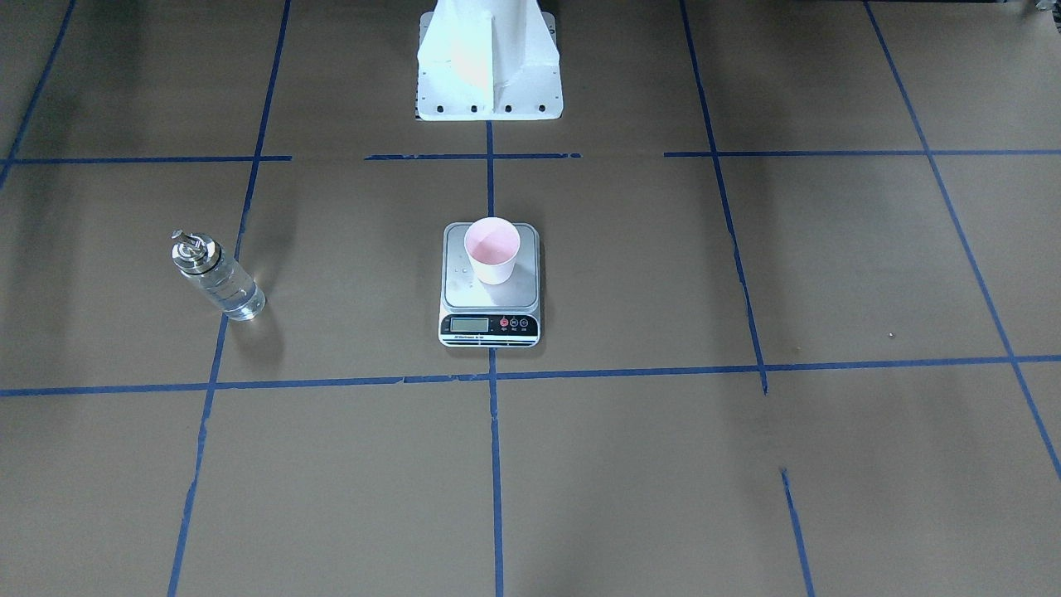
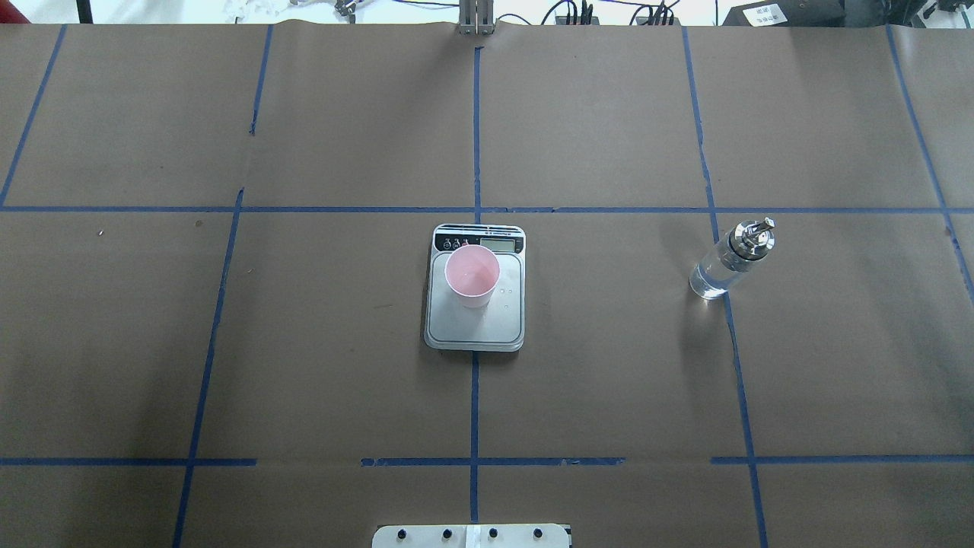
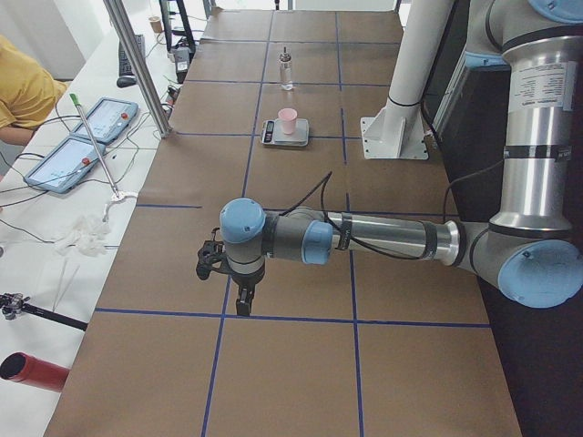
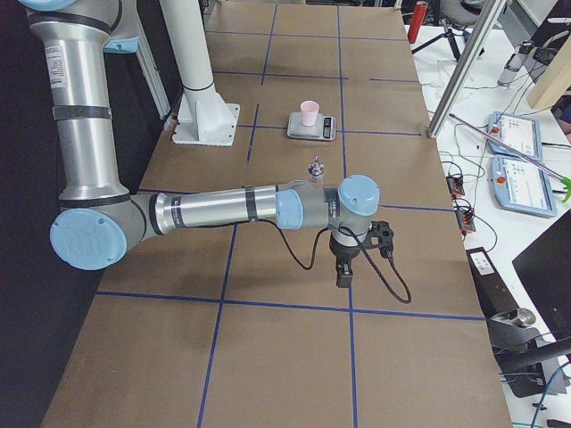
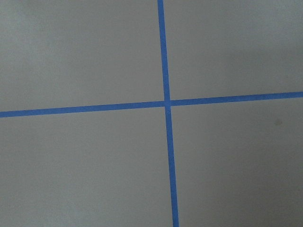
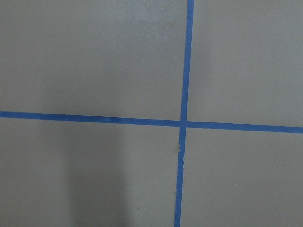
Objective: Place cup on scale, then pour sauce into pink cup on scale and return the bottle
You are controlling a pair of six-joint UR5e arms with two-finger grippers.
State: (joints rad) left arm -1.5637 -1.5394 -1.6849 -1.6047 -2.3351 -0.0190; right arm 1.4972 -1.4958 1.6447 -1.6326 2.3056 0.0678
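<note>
The pink cup [image 1: 492, 249] stands upright on the scale [image 1: 464, 288] at the table's middle, and both also show in the overhead view: cup [image 2: 472, 275], scale [image 2: 475, 326]. The bottle [image 1: 217, 278] [image 2: 727, 262] with its silver spout cap stands upright on the table on my right side, apart from the scale. Clear sauce [image 2: 711, 278] shows through the glass. My left gripper [image 3: 244, 305] shows only in the exterior left view, my right gripper [image 4: 343, 278] only in the exterior right view. Both hang over bare table far from the scale, and I cannot tell whether they are open or shut.
The table is covered in brown paper with blue tape lines [image 5: 165, 103]. The white robot base [image 1: 489, 66] stands behind the scale. An operators' bench with tablets [image 3: 82, 137] and a metal pole [image 3: 137, 64] runs along the far edge.
</note>
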